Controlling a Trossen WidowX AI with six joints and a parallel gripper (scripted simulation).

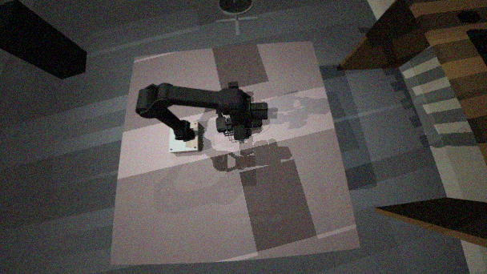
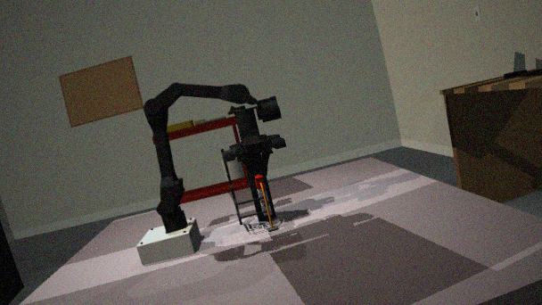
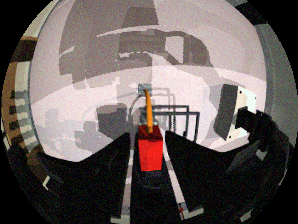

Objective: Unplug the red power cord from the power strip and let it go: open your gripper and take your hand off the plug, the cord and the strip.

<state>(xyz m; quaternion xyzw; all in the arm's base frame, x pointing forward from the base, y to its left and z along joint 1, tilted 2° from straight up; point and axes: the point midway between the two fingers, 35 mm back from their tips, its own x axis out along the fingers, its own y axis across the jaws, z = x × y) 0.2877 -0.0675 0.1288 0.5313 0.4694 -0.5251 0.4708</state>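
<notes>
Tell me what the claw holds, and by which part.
Nothing: the claw is open, its fingers flanking the red plug without clamping it.

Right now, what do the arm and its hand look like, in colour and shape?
The arm is matte black all over, built of rounded tubular links with thick cylindrical joints. It stands on a pale, boxy base with small dark screws at the corners. The hand is black too, with two broad, wedge-shaped fingers. No loose cables or markings are visible.
</notes>
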